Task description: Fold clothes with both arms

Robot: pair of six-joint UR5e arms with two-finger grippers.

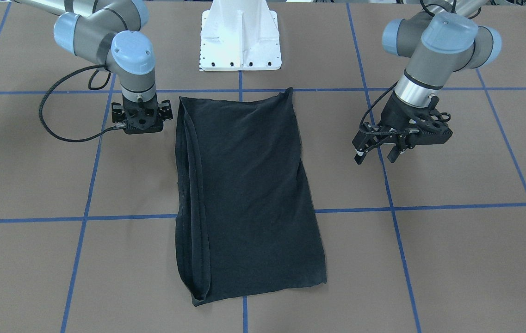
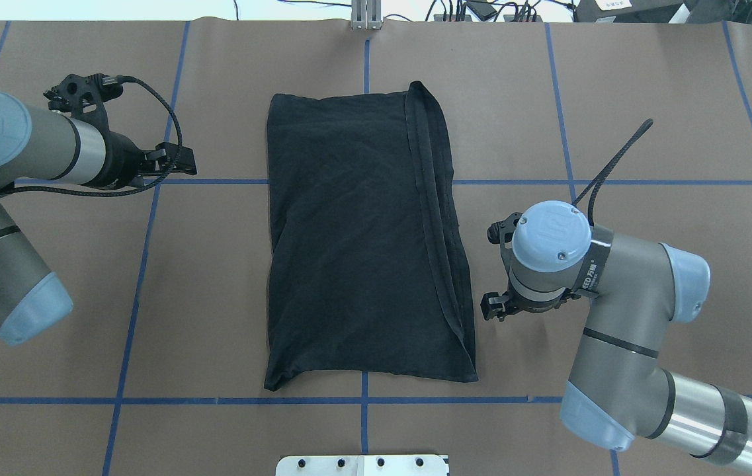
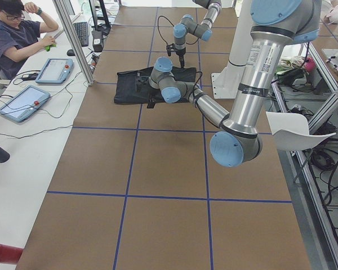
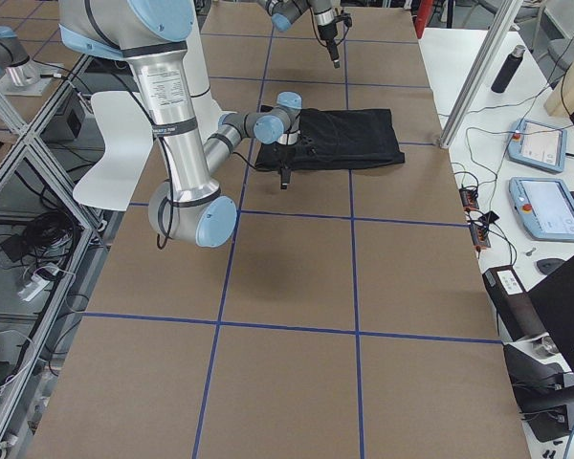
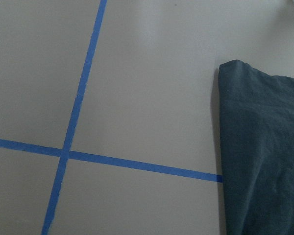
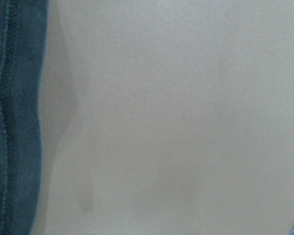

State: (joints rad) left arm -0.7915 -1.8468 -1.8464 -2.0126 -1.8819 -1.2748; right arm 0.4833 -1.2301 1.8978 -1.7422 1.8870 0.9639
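Left end effector (image 1: 376, 156), fingers spread and empty, hovers well apart from the black T-shirt (image 2: 362, 238). Seen from overhead, the shirt lies on the table (image 2: 614, 99) at its 4 o'clock, long axis 12-to-6. Right end effector (image 1: 141, 121), fingers also spread, is nearer, with the shirt just beside it at 9 o'clock.

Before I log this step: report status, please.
Left jaws apart, empty; right jaws also apart. Shirt folded lengthwise, flat, not gripped. Nothing in the way.
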